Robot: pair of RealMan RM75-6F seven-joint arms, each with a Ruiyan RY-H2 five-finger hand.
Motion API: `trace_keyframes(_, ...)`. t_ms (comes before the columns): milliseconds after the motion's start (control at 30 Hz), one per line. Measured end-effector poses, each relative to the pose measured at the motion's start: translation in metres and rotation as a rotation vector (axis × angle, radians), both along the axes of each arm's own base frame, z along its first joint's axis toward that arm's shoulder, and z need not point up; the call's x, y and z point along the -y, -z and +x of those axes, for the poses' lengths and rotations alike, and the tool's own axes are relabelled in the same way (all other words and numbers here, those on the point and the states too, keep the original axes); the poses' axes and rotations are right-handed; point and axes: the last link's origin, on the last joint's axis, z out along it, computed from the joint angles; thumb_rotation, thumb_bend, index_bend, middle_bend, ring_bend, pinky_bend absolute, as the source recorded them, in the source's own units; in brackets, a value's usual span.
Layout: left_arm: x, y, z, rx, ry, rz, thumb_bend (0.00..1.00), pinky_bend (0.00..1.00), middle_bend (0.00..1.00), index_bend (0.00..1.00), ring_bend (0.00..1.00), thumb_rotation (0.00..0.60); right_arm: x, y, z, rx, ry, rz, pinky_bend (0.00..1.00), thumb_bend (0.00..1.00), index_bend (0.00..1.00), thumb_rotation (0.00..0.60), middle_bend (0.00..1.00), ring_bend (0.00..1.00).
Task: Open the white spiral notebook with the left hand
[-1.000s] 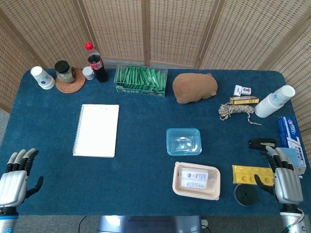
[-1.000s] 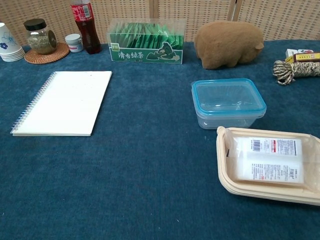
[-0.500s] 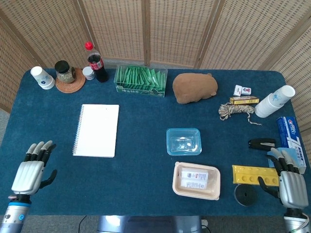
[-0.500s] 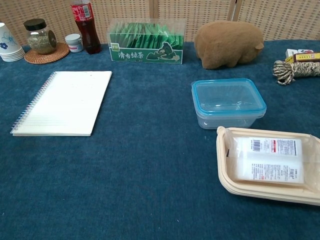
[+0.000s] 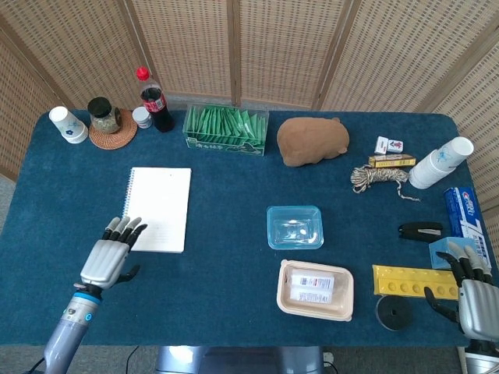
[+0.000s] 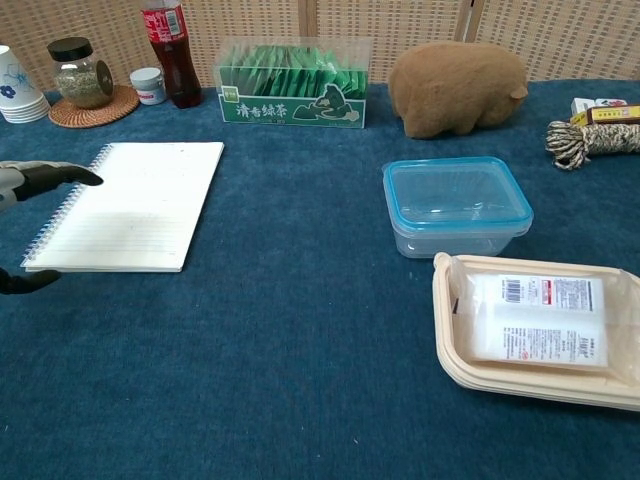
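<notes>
The white spiral notebook (image 5: pixel 155 209) (image 6: pixel 128 205) lies closed and flat on the blue table, its wire spine along the left edge. My left hand (image 5: pixel 110 256) (image 6: pixel 30 190) hovers over the notebook's near left corner, fingers spread and pointing away from me, holding nothing. Only its fingertips and thumb show at the left edge of the chest view. My right hand (image 5: pixel 472 292) sits at the table's near right corner, fingers apart and empty, far from the notebook.
A green tea box (image 5: pixel 225 130), cola bottle (image 5: pixel 156 101), jar on a coaster (image 5: pixel 104 117) and paper cups (image 5: pixel 69 125) stand behind the notebook. A clear blue-rimmed container (image 5: pixel 295 227), a packaged tray (image 5: pixel 315 290) and a brown plush (image 5: pixel 312 141) lie to its right.
My left hand has moved from the table's near left corner forward and rightward to the notebook's near left corner. My right hand has drifted slightly down and right.
</notes>
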Motion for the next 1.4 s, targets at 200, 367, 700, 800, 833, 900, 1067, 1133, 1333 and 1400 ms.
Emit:
trace_keyframes(200, -0.014, 0.023, 0.007, -0.006, 0.0, -0.015, 0.28, 0.0, 0.07, 0.2, 0.0, 0.6, -0.001, -0.001, -0.001, -0.006, 0.011, -0.003, 0.12, 0.31, 0.22, 0.6, 0.15, 0.04)
trace_keyframes(367, -0.025, 0.042, 0.014, -0.006, 0.002, -0.022, 0.28, 0.0, 0.07, 0.2, 0.0, 0.6, -0.002, -0.004, -0.003, -0.015, 0.024, -0.012, 0.12, 0.31, 0.22, 0.6, 0.15, 0.04)
trace_keyframes(700, -0.04, 0.064, 0.022, -0.011, -0.003, -0.029, 0.28, 0.0, 0.07, 0.2, 0.0, 0.6, -0.006, -0.008, -0.007, -0.022, 0.05, -0.023, 0.12, 0.31, 0.22, 0.6, 0.15, 0.04)
trace_keyframes(800, -0.042, 0.068, 0.025, -0.006, -0.003, -0.03, 0.28, 0.0, 0.08, 0.21, 0.0, 0.6, -0.007, -0.009, -0.008, -0.024, 0.053, -0.025, 0.12, 0.31, 0.22, 0.6, 0.15, 0.04)
trace_keyframes(833, -0.043, 0.07, 0.026, -0.004, -0.002, -0.031, 0.28, 0.0, 0.08, 0.21, 0.0, 0.6, -0.008, -0.009, -0.008, -0.024, 0.054, -0.026, 0.12, 0.31, 0.22, 0.6, 0.15, 0.04)
trace_keyframes(900, -0.044, 0.072, 0.027, -0.003, -0.001, -0.03, 0.28, 0.0, 0.08, 0.21, 0.0, 0.6, -0.008, -0.01, -0.008, -0.027, 0.055, -0.029, 0.12, 0.31, 0.22, 0.6, 0.15, 0.04)
trace_keyframes(1067, -0.046, 0.074, 0.03, 0.008, 0.0, -0.011, 0.28, 0.0, 0.09, 0.22, 0.0, 0.6, -0.01, -0.012, -0.009, -0.03, 0.062, -0.032, 0.12, 0.31, 0.22, 0.6, 0.15, 0.04)
trace_keyframes(1133, -0.047, 0.074, 0.03, 0.01, -0.001, 0.001, 0.28, 0.0, 0.1, 0.23, 0.0, 0.6, -0.01, -0.012, -0.01, -0.029, 0.064, -0.032, 0.12, 0.31, 0.22, 0.6, 0.15, 0.04)
trace_keyframes(1333, -0.048, 0.073, 0.03, 0.041, -0.007, 0.032, 0.3, 0.0, 0.12, 0.24, 0.01, 0.6, -0.01, -0.012, -0.009, -0.031, 0.063, -0.033, 0.12, 0.31, 0.22, 0.6, 0.15, 0.04)
trace_keyframes(1400, -0.048, 0.071, 0.03, 0.05, -0.004, 0.047, 0.32, 0.0, 0.13, 0.24, 0.01, 0.6, -0.01, -0.012, -0.008, -0.032, 0.062, -0.033, 0.12, 0.31, 0.22, 0.6, 0.15, 0.04)
